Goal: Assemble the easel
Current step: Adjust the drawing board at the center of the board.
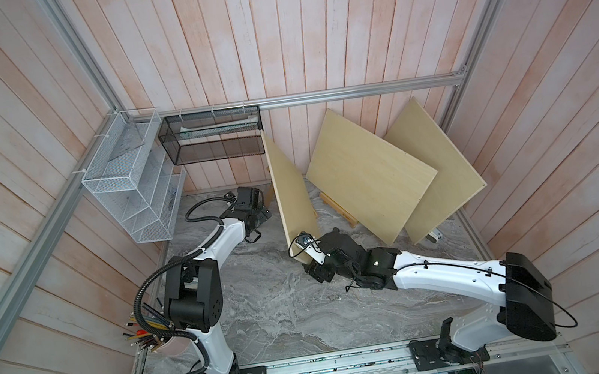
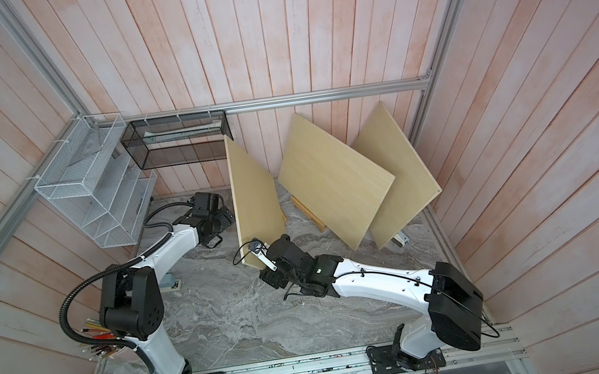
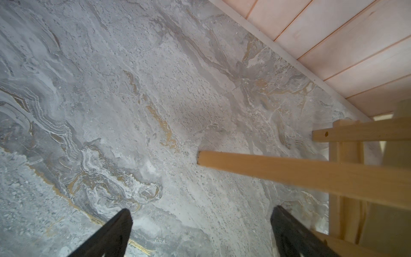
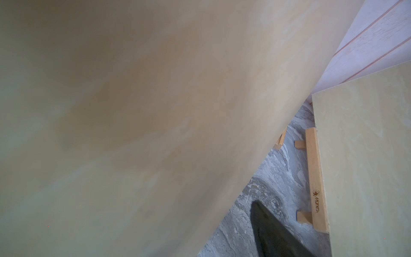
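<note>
While our right claw [image 1: 309, 264] straddles the board [image 1: 290, 185] to steady it, grip unclear, our left claw [image 3: 201, 211] gapes empty.

Twin overhead views downward; wrist views close over tabletop [image 3: 111, 89].

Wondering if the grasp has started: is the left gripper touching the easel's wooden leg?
Apart. The left wrist view shows bare table between the open left gripper and the wooden leg ahead of it.
</note>
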`<action>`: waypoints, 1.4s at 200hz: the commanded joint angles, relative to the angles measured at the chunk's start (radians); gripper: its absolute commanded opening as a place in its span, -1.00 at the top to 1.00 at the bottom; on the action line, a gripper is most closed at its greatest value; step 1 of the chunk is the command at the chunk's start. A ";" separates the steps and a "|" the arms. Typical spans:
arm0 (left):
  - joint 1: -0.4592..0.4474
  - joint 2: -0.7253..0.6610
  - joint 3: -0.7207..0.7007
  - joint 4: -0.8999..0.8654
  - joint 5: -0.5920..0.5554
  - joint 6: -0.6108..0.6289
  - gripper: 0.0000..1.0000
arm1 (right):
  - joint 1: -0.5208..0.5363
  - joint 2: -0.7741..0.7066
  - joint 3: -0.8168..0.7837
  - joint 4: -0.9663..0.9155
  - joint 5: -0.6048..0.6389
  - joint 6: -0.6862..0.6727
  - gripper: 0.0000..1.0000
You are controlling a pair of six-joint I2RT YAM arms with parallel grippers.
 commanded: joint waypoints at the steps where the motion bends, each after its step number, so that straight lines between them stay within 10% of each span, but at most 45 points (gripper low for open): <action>1: -0.004 -0.012 -0.006 -0.003 0.011 -0.010 -1.00 | -0.058 -0.058 0.053 0.257 0.284 0.037 -0.25; 67: -0.007 -0.002 0.003 -0.006 0.019 -0.005 -1.00 | -0.059 -0.133 0.037 0.269 0.377 0.080 0.06; 144: -0.006 0.004 -0.003 -0.012 0.025 0.002 -1.00 | -0.056 -0.195 -0.034 0.402 0.378 0.092 1.00; 280: -0.007 0.016 0.016 -0.028 0.035 0.010 -1.00 | -0.008 -0.334 -0.190 0.607 0.445 0.101 1.00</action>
